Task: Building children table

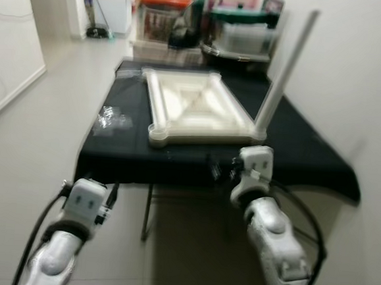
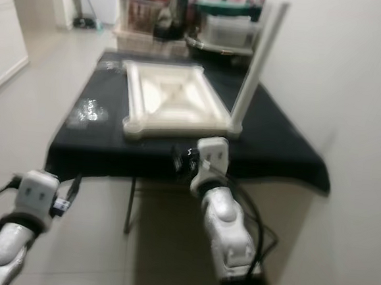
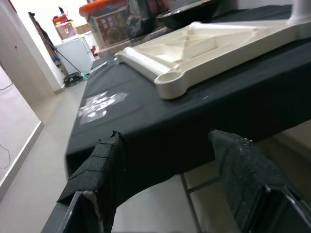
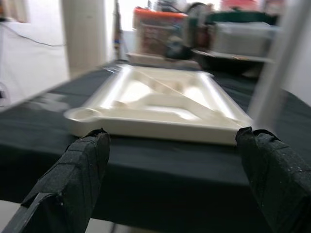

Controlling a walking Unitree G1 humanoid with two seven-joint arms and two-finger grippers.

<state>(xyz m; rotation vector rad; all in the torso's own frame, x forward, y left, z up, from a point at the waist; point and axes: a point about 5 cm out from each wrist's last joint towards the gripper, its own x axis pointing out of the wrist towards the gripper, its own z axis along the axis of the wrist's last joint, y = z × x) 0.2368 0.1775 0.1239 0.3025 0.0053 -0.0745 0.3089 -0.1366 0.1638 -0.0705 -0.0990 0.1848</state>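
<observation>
We saw the cream tabletop panel [image 1: 196, 110] lying underside-up near the front edge of the black-draped table [image 1: 308, 158], one white leg [image 1: 285, 74] standing at its front right corner. Both the right gripper [image 4: 175, 160] and left gripper [image 3: 170, 165] hung released, short of that edge, the panel beyond their jaws.

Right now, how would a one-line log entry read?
tabletop upside down | one leg fitted | left gripper open | right gripper open
</observation>
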